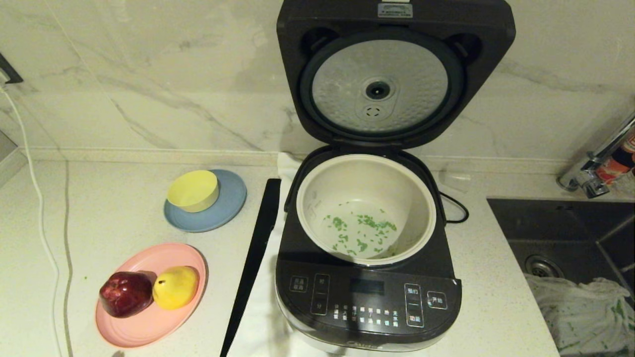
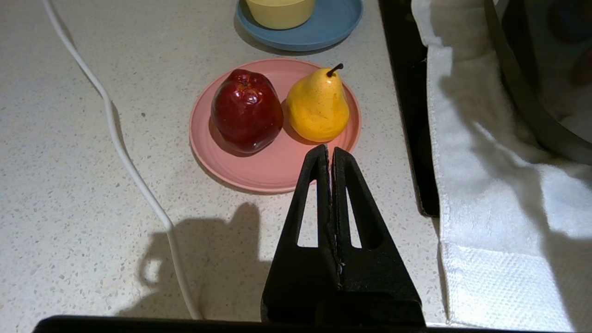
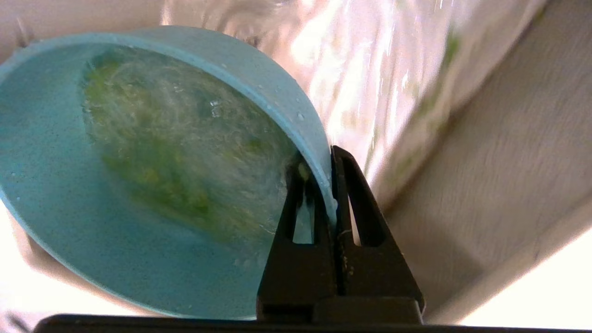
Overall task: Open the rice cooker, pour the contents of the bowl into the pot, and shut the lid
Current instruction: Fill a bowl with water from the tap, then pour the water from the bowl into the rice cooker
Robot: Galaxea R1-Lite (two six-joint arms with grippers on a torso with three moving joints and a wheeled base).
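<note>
The rice cooker [image 1: 369, 302] stands at the middle of the counter with its lid [image 1: 382, 79] hinged fully up, the dimpled silver plate facing me. The cream pot [image 1: 367, 178] sits inside with green contents [image 1: 364, 230] scattered on its bottom. Neither arm shows in the head view. In the right wrist view my right gripper [image 3: 326, 157] is shut on the rim of the teal bowl [image 3: 92, 222], which is tilted, with wet green bits [image 3: 175, 152] clinging inside. My left gripper [image 2: 330, 150] is shut and empty, hanging over the counter beside the pink plate [image 2: 273, 166].
A red apple [image 1: 126, 293] and yellow pear [image 1: 174, 286] lie on the pink plate. A yellow bowl [image 1: 193, 191] sits on a grey-blue plate [image 1: 230, 203]. A black strip [image 1: 253, 263] and white towel [image 2: 499, 208] lie by the cooker. A sink [image 1: 560, 228] is right; a white cable [image 1: 37, 198] runs left.
</note>
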